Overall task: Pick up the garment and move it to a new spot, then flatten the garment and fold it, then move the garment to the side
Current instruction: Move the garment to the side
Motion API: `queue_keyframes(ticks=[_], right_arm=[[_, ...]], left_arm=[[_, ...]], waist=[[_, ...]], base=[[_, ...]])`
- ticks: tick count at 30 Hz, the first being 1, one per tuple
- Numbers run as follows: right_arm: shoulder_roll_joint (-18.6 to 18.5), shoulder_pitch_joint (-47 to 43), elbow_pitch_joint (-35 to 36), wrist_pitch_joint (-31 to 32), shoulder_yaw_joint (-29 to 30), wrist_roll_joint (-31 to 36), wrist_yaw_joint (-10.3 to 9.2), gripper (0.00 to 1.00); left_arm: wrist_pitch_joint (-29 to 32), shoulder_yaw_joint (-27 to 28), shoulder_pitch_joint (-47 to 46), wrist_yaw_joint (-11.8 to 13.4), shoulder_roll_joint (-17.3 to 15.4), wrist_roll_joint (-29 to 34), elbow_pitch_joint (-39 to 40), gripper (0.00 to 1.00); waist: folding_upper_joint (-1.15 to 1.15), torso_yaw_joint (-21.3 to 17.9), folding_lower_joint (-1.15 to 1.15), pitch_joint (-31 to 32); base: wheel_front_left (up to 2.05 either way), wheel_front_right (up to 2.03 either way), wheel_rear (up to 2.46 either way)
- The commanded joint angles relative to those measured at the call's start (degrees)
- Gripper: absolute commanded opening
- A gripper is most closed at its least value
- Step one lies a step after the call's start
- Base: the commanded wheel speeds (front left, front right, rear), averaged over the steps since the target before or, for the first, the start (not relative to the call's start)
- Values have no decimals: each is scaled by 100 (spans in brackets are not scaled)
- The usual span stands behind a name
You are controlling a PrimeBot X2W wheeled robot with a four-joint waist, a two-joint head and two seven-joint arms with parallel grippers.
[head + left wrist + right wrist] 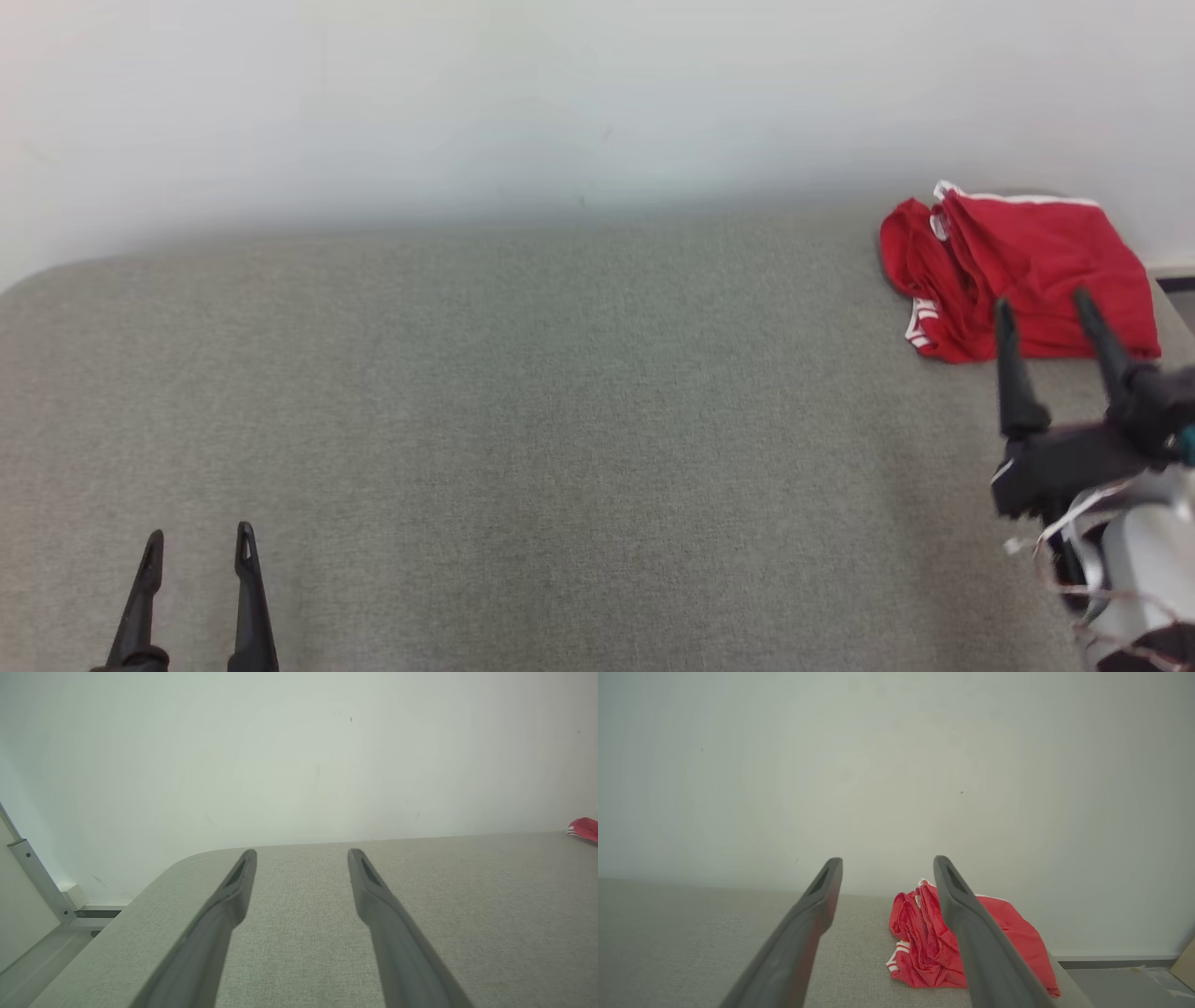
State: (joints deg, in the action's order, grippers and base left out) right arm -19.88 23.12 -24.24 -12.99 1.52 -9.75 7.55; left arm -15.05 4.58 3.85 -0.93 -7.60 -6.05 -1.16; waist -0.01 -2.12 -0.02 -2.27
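Crumpled red garment with white trim (1018,271) lies at the grey fabric table's (560,420) far right corner. The right gripper (1044,303) hovers just before it, fingers apart; the left gripper (199,534), also apart, sits well away. Right wrist view adds grey floor (1120,984) beyond.

No readable text, number, brand or sign is showing on anything in view; the red garment (1022,275) is showing only plain white trim (1027,198) along its edges, with no lettering coming through

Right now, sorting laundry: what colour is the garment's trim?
White, on the red garment; clearest in the head view.
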Motion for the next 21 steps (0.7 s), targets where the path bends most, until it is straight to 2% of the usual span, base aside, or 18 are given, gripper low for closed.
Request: queue_keyframes(ticks=[1,10,21], right_arm=[[155,-216,150,23,77,66,-16,100],[841,-1495,1161,263,345,460,-17,100],[1417,-2399,1661,374,498,533,-16,100]], left_arm=[[-15,-3,102,30,15,41,-35,100],[-5,-87,51,37,-12,71,-287,100],[106,-121,48,124,-87,74,-481,100]], waist=[[1,132,2,247],[1,320,2,430],[1,423,2,606]], base=[[0,0,0],[0,0,0],[0,0,0]])
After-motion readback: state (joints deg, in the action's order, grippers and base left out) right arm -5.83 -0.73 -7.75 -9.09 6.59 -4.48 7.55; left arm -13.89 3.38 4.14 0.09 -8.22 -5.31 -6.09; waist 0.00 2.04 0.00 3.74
